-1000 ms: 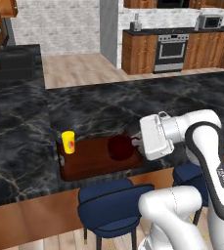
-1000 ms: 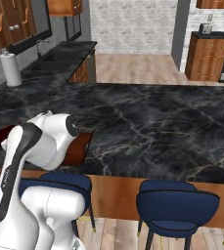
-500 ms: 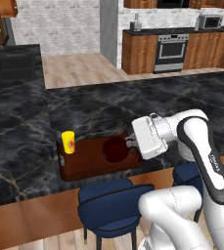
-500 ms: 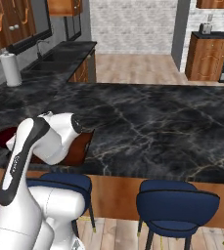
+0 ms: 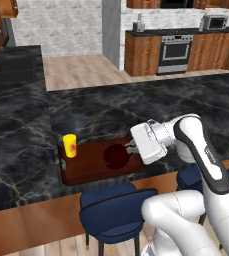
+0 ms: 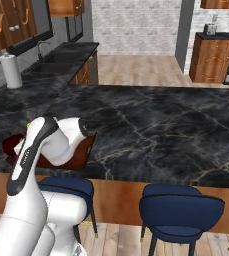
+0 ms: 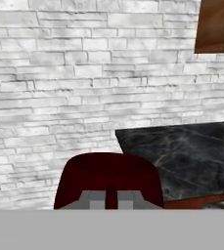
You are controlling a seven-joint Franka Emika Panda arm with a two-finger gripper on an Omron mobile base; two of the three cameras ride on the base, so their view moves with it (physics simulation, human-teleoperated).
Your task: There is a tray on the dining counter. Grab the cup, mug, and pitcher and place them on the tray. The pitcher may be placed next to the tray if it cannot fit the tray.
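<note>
The dark reddish-brown tray (image 5: 88, 167) lies on the black marble dining counter (image 5: 21, 145) near its wood front edge. At the tray's left end the yellow cup (image 5: 69, 145) stands upright. My gripper (image 5: 130, 149) reaches in from the right and is shut on the dark maroon mug (image 5: 117, 156), which overlaps the tray's right half in the left base view; I cannot tell whether it touches. In the hand view the mug (image 7: 108, 176) sits right against my gripper (image 7: 111, 197), with the counter (image 7: 187, 151) behind it. My arm covers most of the tray (image 6: 83, 155) in the right base view. The pitcher is out of view.
Blue stools (image 5: 111, 210) (image 6: 178, 210) stand under the counter's front edge. A paper towel roll (image 6: 11, 70) stands by the sink counter at the far left. A stove (image 5: 175, 50) and wood cabinets line the back wall.
My hand has moved a little to the left and down with the mug, bringing it closer to the tray. The cup and tray have not moved.
</note>
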